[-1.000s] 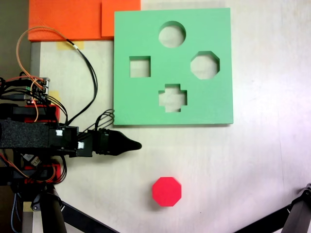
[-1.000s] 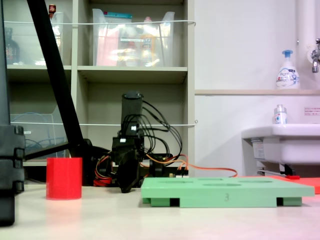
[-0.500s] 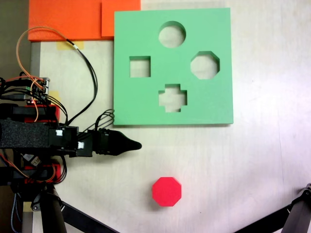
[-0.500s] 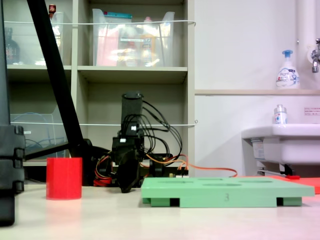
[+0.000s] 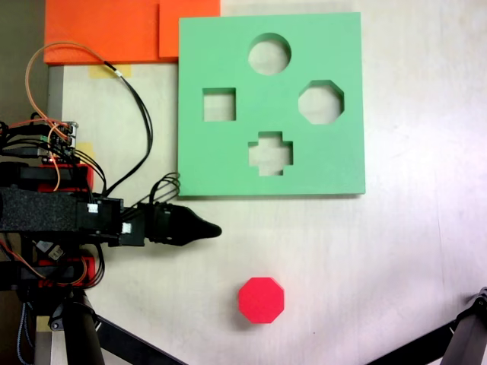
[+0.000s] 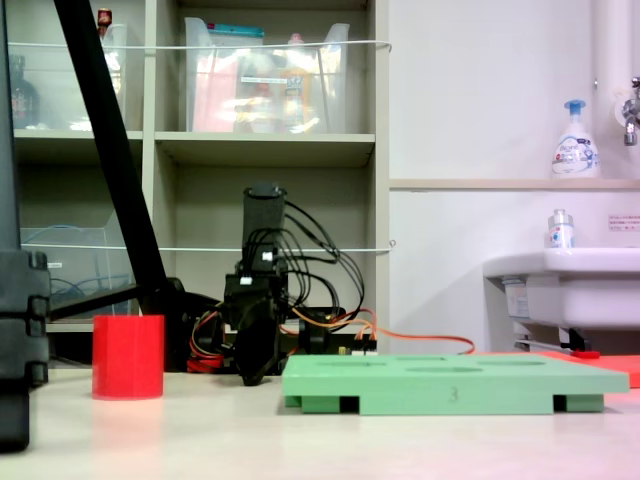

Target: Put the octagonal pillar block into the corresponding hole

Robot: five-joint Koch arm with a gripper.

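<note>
Foam octagonal pillar block (image 5: 261, 299): likely light, soft, squashable. Best pinched across opposite flat sides. Pincer (image 5: 214, 228) tips together, clear of block.

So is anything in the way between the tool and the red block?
No, nothing visible. From above, bare table lies between the tool and the red block. The green board sits on the other side of the tool, away from that path.

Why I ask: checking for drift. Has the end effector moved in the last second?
No. In the top-down fixed view the end effector points at the same spot just below the green foam board's lower left corner.
</note>
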